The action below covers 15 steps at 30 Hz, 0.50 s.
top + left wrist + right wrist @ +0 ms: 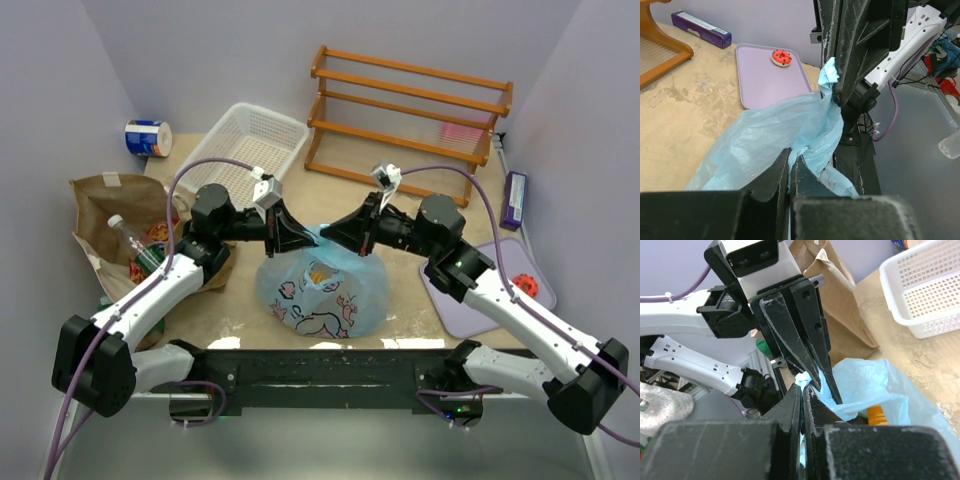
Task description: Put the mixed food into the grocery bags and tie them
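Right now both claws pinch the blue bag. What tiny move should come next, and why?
Probably cross the two pinched ends over each other to start a knot: the left gripper and right gripper are shut on the top of the blue bag, tips nearly touching, orange food inside.

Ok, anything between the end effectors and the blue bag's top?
Nothing visible. The left end effector and right end effector are each shut on the blue plastic bag, pinching its bunched top film, tips facing.
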{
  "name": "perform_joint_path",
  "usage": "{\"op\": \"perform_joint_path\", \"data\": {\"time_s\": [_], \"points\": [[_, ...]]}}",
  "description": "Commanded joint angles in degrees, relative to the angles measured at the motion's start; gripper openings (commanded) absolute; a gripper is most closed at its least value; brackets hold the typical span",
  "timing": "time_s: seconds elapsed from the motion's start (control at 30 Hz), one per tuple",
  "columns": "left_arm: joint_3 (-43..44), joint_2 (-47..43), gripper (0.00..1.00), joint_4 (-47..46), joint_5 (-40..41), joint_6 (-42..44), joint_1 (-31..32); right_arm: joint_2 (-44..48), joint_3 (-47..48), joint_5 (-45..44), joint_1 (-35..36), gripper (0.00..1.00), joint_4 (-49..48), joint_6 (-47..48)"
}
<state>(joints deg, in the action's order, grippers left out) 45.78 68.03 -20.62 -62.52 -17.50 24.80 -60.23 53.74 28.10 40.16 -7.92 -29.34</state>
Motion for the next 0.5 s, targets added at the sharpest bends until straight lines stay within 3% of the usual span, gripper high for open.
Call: {"op": "perform_joint_path", "data": {"time_s": [0.0,0.2,0.47], "points": [[-0.34,0.0,0.0,0.14,3.36,0.97,-0.19,2.04,-1.26,3.27,0.7,0.0,-0.61,1.74],[-1.48,-0.97,0.0,-1.35,7.32,-1.05,-0.27,2.75,-3.37,1.09,6.94,0.0,2.91,4.82],[-2.27,-1.94,0.0,-2.05,9.44,-3.94,-0.45,0.03,-6.27,-12.78,15.47,0.0,11.87,10.79]]}}
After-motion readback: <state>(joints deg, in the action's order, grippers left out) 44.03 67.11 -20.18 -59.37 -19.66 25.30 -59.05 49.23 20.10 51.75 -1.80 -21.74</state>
